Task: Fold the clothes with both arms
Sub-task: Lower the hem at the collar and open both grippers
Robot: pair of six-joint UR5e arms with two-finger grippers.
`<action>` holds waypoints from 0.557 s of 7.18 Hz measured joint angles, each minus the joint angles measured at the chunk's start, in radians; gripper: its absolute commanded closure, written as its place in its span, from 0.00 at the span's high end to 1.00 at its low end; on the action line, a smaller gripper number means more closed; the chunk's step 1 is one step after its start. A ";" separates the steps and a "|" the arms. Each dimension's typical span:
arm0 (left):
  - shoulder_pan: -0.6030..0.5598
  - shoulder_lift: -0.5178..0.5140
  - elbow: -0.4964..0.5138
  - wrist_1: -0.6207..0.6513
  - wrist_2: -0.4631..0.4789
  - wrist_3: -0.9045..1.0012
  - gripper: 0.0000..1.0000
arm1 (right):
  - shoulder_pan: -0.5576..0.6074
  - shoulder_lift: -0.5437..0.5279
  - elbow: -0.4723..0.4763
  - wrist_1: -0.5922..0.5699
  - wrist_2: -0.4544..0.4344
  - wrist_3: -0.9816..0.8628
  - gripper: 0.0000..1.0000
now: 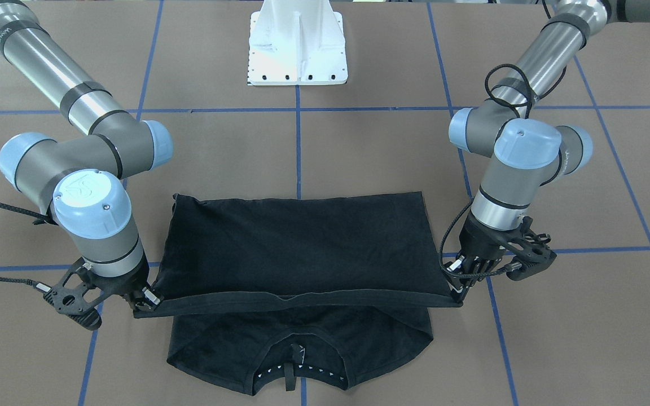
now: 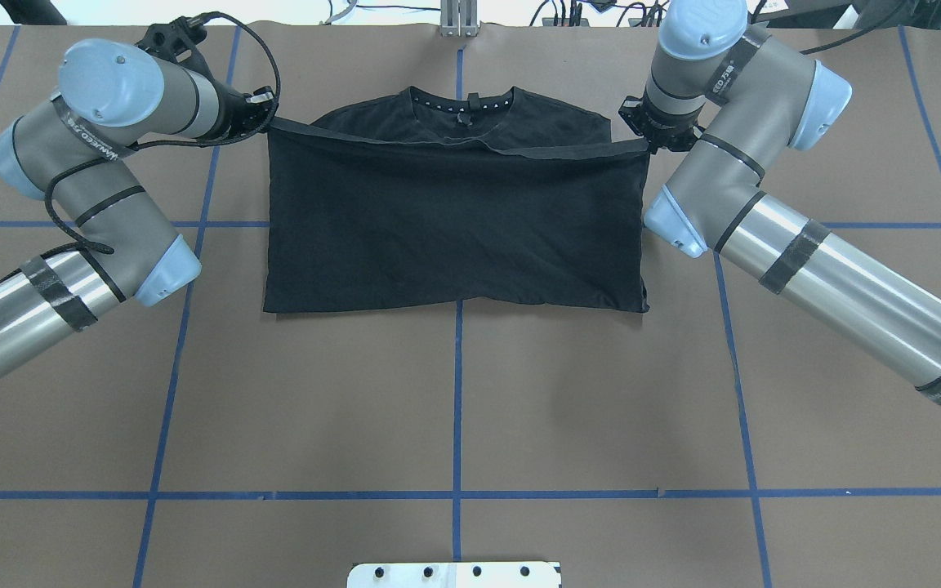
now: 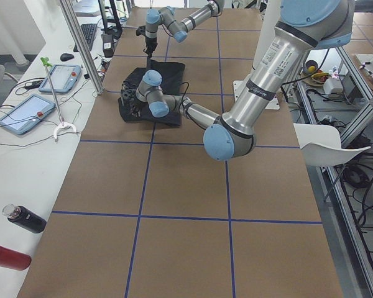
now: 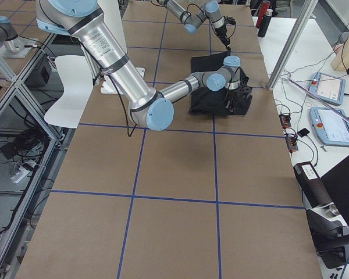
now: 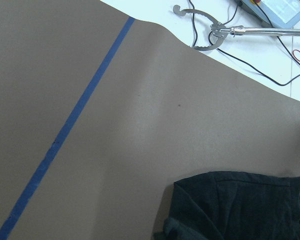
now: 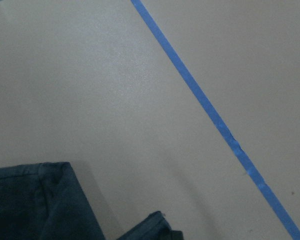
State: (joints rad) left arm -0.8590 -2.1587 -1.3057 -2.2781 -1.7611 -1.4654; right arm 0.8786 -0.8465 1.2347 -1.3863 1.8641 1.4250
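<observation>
The jaws of the left gripper (image 1: 459, 292) are closed narrow on one corner of the T-shirt (image 1: 302, 242). The jaws of the right gripper (image 1: 145, 300) pinch the other corner of the same edge. This edge is stretched straight between the two grippers.

There is one T-shirt, black, and there are two arms: the left arm (image 1: 519, 163) and the right arm (image 1: 93, 214). The T-shirt is on the brown table (image 1: 359, 141), in front of the white base (image 1: 298, 42), doubled over itself. Its long axis runs across the table, from one gripper to the other. Its collar (image 1: 297, 369) points away from the robot and shows beyond the held edge.
</observation>
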 measured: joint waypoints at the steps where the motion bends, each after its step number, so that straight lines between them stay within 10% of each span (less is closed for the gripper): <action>1: 0.000 0.000 0.016 -0.017 0.000 0.000 0.00 | 0.000 0.001 -0.010 0.011 -0.003 0.000 0.00; 4: -0.001 0.002 0.049 -0.052 0.000 0.002 0.10 | 0.000 0.038 -0.051 0.024 -0.011 0.002 0.42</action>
State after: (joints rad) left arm -0.8600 -2.1568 -1.2570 -2.3297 -1.7610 -1.4636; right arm 0.8789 -0.8082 1.1835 -1.3621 1.8534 1.4274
